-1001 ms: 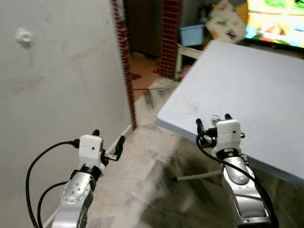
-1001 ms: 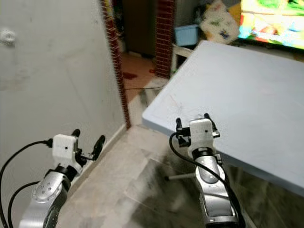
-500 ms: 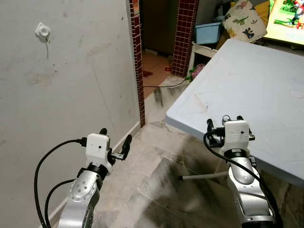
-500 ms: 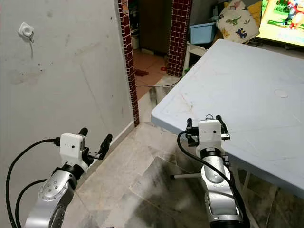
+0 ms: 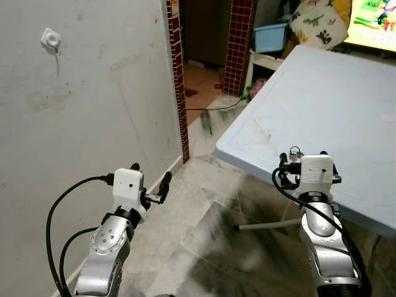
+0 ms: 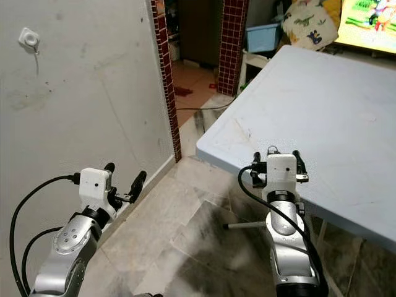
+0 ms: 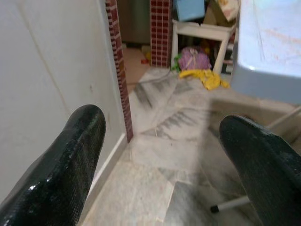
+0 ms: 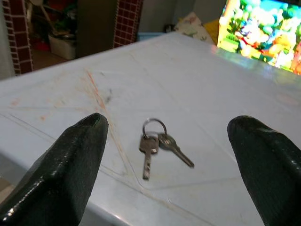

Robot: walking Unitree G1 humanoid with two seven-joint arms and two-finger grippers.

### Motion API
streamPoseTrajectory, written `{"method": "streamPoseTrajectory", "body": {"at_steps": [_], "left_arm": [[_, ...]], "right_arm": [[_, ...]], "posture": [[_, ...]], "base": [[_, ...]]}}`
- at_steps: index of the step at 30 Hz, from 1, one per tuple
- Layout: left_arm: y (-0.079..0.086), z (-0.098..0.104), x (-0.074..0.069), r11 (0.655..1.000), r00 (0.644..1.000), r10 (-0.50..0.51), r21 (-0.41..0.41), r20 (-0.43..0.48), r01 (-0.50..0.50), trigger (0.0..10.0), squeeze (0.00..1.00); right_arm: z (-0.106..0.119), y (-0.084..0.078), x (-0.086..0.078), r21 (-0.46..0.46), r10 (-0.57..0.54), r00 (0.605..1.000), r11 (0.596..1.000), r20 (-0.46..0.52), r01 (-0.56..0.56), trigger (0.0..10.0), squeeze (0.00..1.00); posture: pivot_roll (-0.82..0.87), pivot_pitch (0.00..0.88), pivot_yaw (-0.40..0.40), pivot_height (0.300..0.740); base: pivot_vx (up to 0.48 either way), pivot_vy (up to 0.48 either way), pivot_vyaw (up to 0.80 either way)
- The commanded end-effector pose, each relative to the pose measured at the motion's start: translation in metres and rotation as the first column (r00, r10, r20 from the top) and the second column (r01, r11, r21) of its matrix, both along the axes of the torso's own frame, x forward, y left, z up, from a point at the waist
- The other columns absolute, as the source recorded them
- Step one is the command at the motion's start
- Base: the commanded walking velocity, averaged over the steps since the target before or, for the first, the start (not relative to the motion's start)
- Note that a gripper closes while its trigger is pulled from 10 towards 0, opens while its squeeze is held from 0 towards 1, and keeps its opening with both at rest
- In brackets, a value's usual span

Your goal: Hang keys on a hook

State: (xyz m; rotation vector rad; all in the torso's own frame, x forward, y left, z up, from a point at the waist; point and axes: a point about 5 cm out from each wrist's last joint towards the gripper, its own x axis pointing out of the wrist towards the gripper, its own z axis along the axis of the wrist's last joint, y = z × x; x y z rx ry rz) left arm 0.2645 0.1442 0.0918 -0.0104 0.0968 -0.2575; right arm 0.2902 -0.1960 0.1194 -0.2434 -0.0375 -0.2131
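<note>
Keys [image 8: 157, 146]: two on one ring, flat on the pale table [image 5: 346, 105], near its front edge, ring end pointing away from the edge. Not yet picked up.

Right gripper [image 8: 164, 179]: I hold it at the table edge, aimed at the keys, fingers [image 8: 70, 165] spread wide and holding nothing. The keys lie between the two tips as its wrist camera sees them.

Left gripper [image 5: 150, 185]: low, beside the grey wall [image 5: 93, 111], fingers apart, holding nothing, pointed along the floor [image 7: 178, 155] toward the brick pillar [image 5: 174, 74].

Hook [image 5: 51, 39]: small white fitting high on the wall, well apart from both grippers and from the keys.

Risks, as I judge them:
- Keys lie thin and flat; broad fingertips may close on the tabletop and skid over the blades instead of lifting them.
- A nudge toward me could push the set off the near edge onto the floor.
- Gripping one blade alone leaves the other swinging, making the ring hard to steer onto the hook.
- Hook sits high; the reach may fall short without stepping closer to the wall.
</note>
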Motion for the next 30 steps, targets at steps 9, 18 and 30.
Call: {"method": "streamPoseTrajectory", "body": {"at_steps": [9, 18, 30], "left_arm": [[0.003, 0.001, 0.001, 1.000, 1.000, 0.015, 0.006, -0.013, -0.015, 10.0, 0.00], [0.005, -0.002, -0.006, 1.000, 0.999, 0.009, 0.016, -0.031, -0.009, 10.0, 0.00], [0.000, -0.001, -0.002, 1.000, 1.000, 0.006, 0.005, -0.023, -0.006, 10.0, 0.00]], "right_arm": [[0.001, 0.002, 0.002, 0.052, -0.064, 0.998, 0.997, -0.017, 0.065, 10.0, 0.00], [0.004, 0.013, 0.001, 0.030, -0.022, 0.999, 0.999, -0.038, 0.023, 10.0, 0.00], [0.009, 0.009, 0.015, 0.033, -0.045, 0.999, 0.998, -0.008, 0.045, 10.0, 0.00]], "posture": [[0.00, 0.190, 0.085, 0.740], [-0.02, 0.235, 0.067, 0.740], [-0.01, 0.195, 0.099, 0.740]], "base": [[0.000, 0.000, 0.00], [0.000, 0.000, 0.00], [0.000, 0.000, 0.00]]}}
